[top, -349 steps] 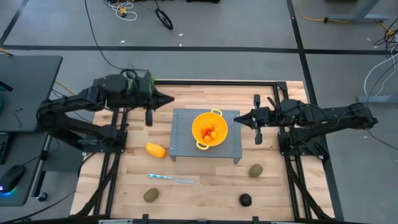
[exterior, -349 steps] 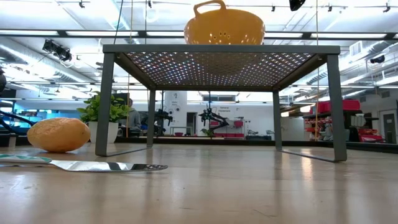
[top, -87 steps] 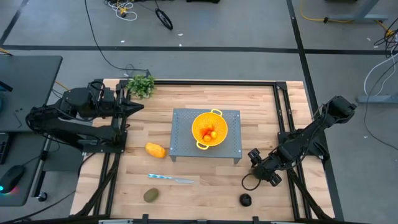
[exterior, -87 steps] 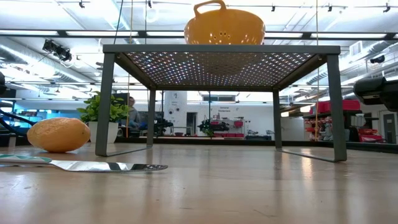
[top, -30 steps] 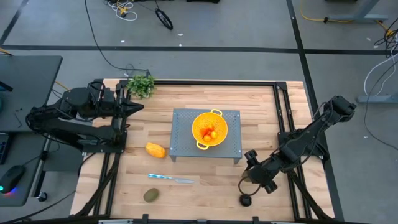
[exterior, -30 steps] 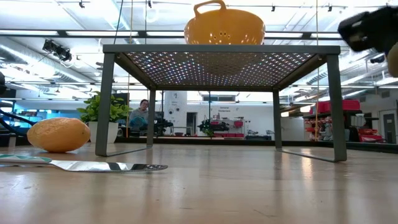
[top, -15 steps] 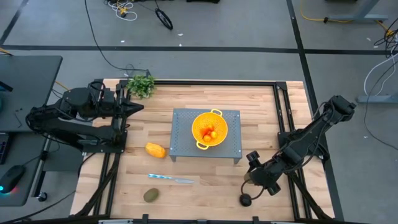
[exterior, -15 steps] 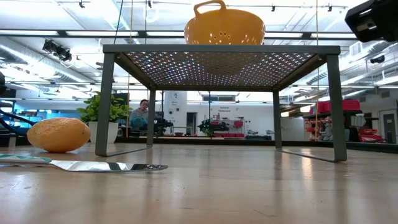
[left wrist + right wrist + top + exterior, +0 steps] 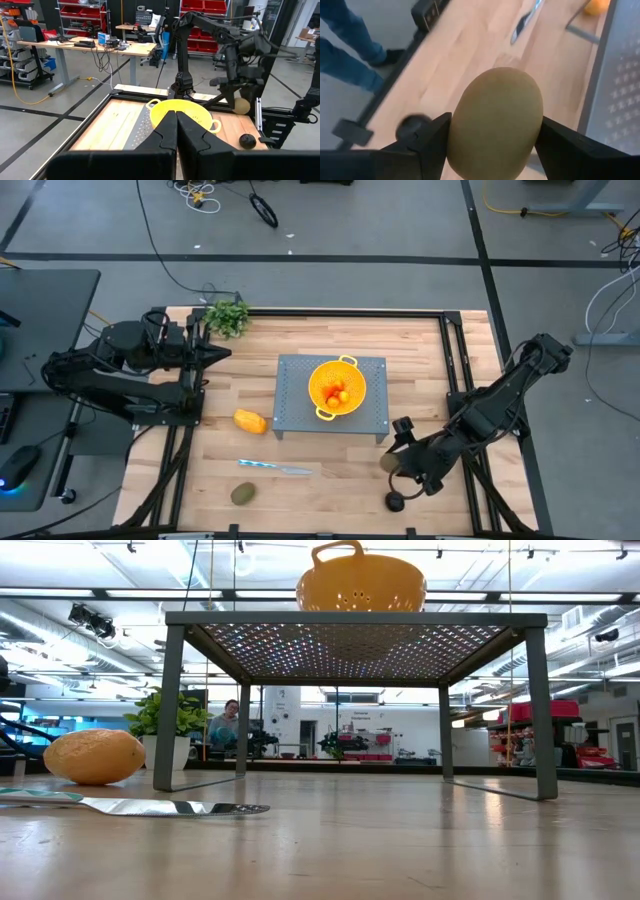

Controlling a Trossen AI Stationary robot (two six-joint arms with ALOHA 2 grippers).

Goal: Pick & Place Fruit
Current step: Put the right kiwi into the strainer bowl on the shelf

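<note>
Butcher-block table (image 9: 330,470) (workshop behind) bears a grey rack (image 9: 300,415).

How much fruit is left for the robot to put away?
Done: small orange-red balls sit in the yellow colander. In hand: the right gripper holds a brownish-green kiwi. Left on the table: the other kiwi, the black fruit and the yellow-orange fruit.
</note>
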